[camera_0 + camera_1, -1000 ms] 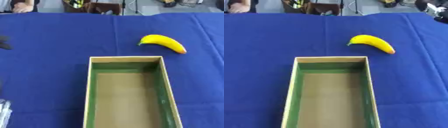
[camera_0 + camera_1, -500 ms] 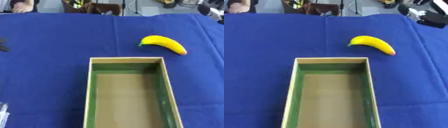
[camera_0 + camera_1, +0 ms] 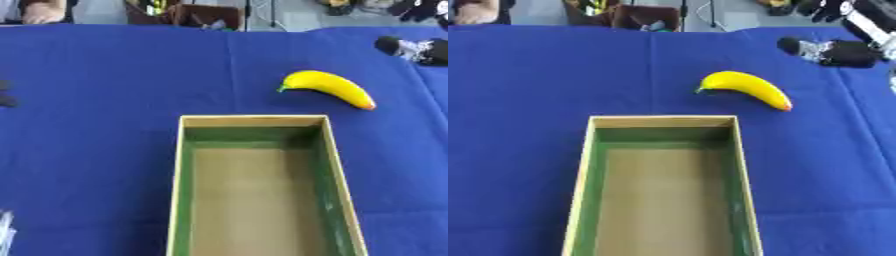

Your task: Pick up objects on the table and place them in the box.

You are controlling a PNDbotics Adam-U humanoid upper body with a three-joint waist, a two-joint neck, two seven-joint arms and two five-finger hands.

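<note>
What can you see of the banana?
The banana is yellow and smooth, curved, with a dark green stem end toward the left and an orange tip at the right. It lies flat on the blue cloth, just beyond the box's far right corner, apart from it. Nothing touches it; the right hand is beyond it, apart.

My right hand [image 3: 411, 48] shows at the upper right over the blue counter [image 3: 96, 100], apart from the yellow banana [image 3: 331, 87], which lies just beyond the open box [image 3: 181, 190].
</note>
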